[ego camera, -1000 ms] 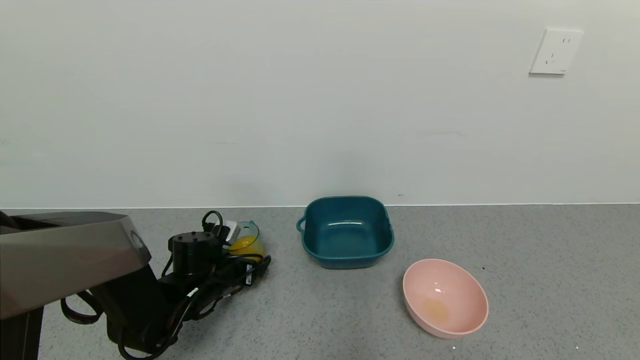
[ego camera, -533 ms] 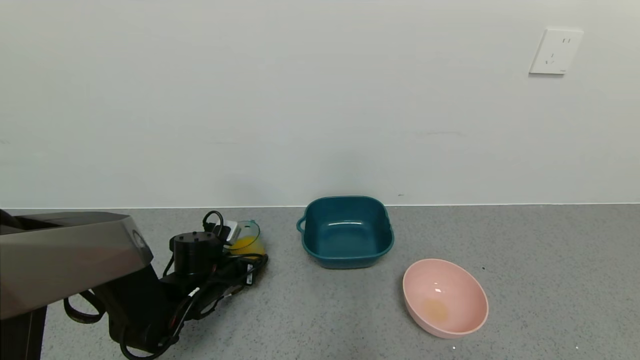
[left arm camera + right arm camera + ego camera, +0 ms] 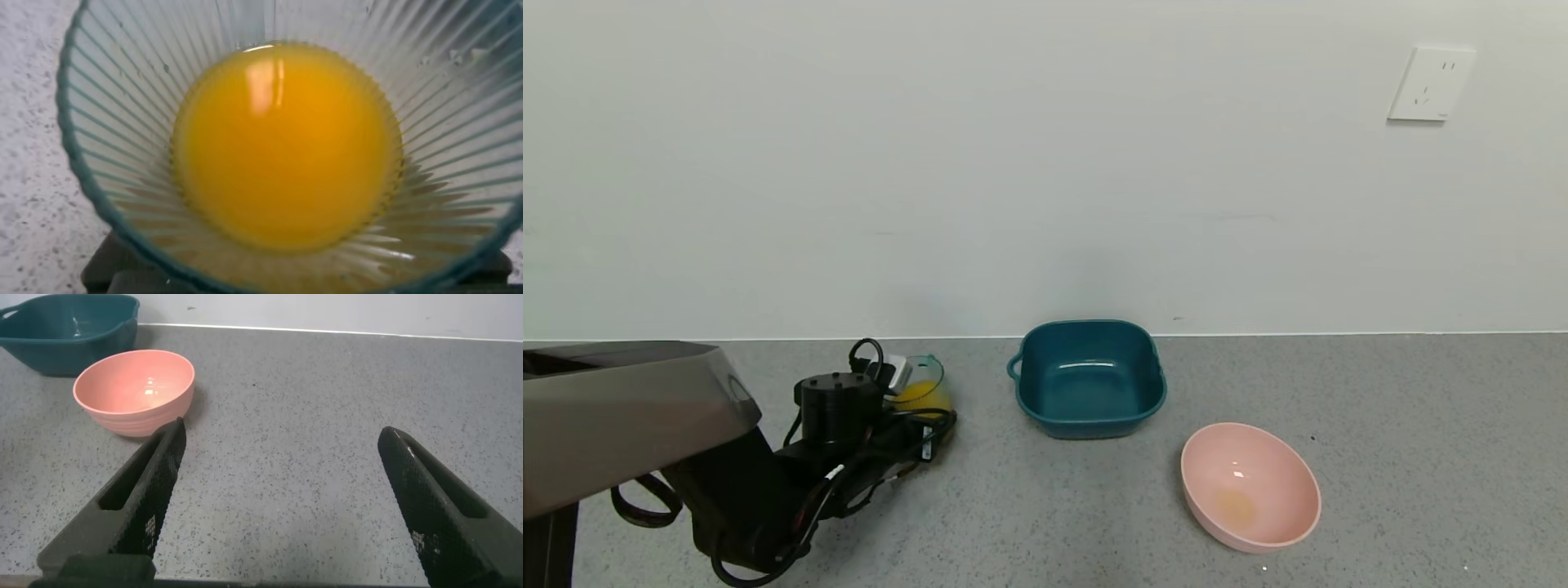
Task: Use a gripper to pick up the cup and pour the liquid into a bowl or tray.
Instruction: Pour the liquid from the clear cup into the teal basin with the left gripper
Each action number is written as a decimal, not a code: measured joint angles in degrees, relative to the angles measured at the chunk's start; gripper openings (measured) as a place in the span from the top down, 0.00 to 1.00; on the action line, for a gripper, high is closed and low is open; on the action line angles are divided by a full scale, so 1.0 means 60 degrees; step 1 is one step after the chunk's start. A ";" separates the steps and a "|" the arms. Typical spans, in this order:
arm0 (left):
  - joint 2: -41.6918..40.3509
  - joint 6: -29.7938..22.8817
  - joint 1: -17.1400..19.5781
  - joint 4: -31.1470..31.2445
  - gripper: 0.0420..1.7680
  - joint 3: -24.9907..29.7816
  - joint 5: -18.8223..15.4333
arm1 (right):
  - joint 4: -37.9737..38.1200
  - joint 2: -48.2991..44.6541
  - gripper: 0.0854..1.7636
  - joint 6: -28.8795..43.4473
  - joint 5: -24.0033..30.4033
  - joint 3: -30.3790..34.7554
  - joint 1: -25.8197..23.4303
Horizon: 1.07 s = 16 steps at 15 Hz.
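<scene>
far left on the worktop [image 3: 1380,425]: left tool [image 3: 915,412] is at the cup [image 3: 920,390], black knob + looped cables in front of it. cup stands upright near the wall, well left of the teal basin [image 3: 1090,380]. its fingers are hidden in head view, and the left wrist view shows only the cup's mouth filling the frame w/ a dark edge under the rim, so can't tell if it's clamped on the cup or just around it.

handling, my read: cup is thin ribbed translucent plastic, light, prob flexes if squeezed hard. ribs should give some bite, but the taper toward the base means a low grip could slide. best taken mid-wall, across the sides, below the rim. the liquid [image 3: 286,147] is opaque orange, fills only the lower part, so weight sits low and there's slack before it slops; keep it level on the carry anyway.

centre: teal basin, deep, rounded-square, loop handle on its left side, looks empty. right and nearer: pink bowl [image 3: 1250,486] w/ a faint yellowish patch at the bottom.

right tool [image 3: 282,498] is off to the right, out of head view, fingers spread wide over bare worktop, holding nothing.

writing: none readable on cup or bowls; small white tags on the cables too tiny to read. wall socket [image 3: 1431,83] far right, no legible text.
</scene>
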 joint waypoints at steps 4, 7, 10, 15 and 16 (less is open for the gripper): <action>-0.0768 0.0041 0.0004 0.1195 0.28 -0.0211 0.0130 | -0.0004 0.0000 0.03 0.0000 0.0000 0.0000 0.0000; -0.1363 0.0140 -0.0018 0.2324 0.28 -0.0666 0.0217 | 0.0000 0.0000 0.03 0.0000 -0.0004 0.0000 0.0000; -0.1873 0.0252 -0.0262 0.3385 0.28 -0.1331 0.0524 | 0.0000 0.0000 0.03 0.0000 0.0000 0.0000 0.0000; -0.2255 0.1120 -0.0937 0.4539 0.28 -0.2485 0.1241 | -0.0004 0.0000 0.03 0.0000 0.0004 0.0000 0.0000; -0.2274 0.1337 -0.1034 0.4653 0.28 -0.2651 0.1292 | -0.0004 0.0000 0.03 0.0000 0.0004 0.0000 -0.0004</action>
